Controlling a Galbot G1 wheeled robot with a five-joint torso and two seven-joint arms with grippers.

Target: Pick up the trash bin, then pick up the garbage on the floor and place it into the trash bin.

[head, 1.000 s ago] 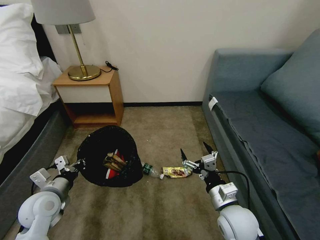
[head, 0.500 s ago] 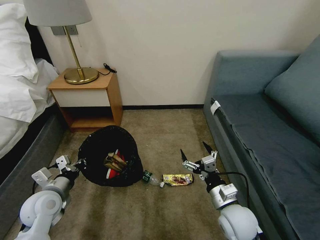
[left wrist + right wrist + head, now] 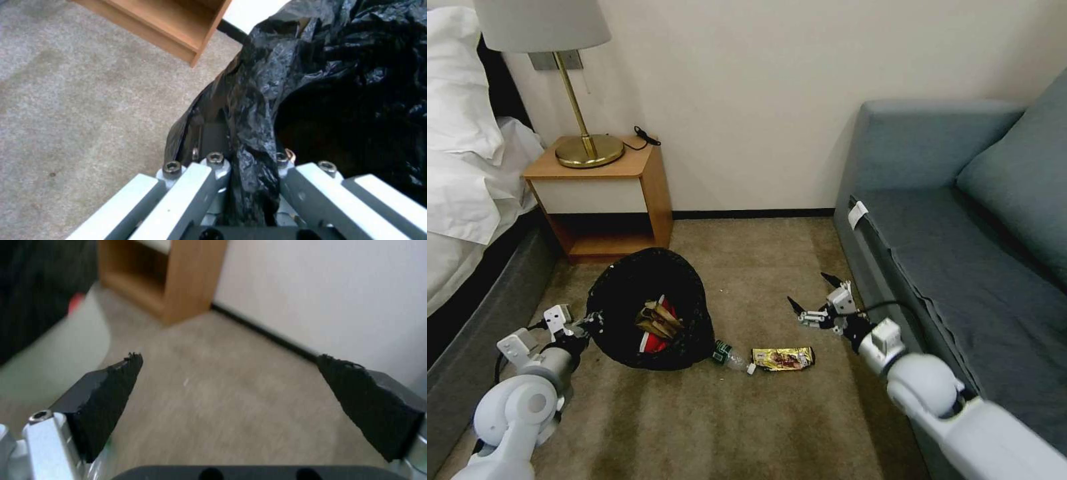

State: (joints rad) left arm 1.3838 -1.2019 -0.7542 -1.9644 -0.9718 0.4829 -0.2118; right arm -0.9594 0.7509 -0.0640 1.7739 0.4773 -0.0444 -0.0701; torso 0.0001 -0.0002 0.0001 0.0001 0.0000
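Trash bin [image 3: 647, 310] first: its rim sits pinched in the left gripper [image 3: 586, 325], whose fingers are clamped onto the crinkly black liner, as the left wrist view shows with the plastic [image 3: 249, 140] bunched between the metal fingers. From where I stand the bin leans with its mouth tipped toward the robot, at the near left of the carpet [image 3: 740, 413], just in front of the wooden nightstand [image 3: 602, 193]. Whether its base rests on the floor or hangs just clear I cannot tell. Inside it lie a crumpled brown paper bag [image 3: 657, 319] and something red [image 3: 654, 343], so I judge the first step done and about half the litter already in. Over on the right, the right gripper [image 3: 814, 297] hovers above the carpet beside the blue sofa [image 3: 960, 253] with its black-tipped fingers [image 3: 111, 396] spread wide and nothing between them. Left to collect are the small clear bottle [image 3: 730, 355], touching or nearly touching the bin's near-right side, and the gold wrapper [image 3: 782, 358] lying end-on just right of it; the open gripper sits a little beyond and to the right of the wrapper. The bin's white outside shows below the bag, and the bottle's far end is tucked against the liner, so its full shape is hard to make out.
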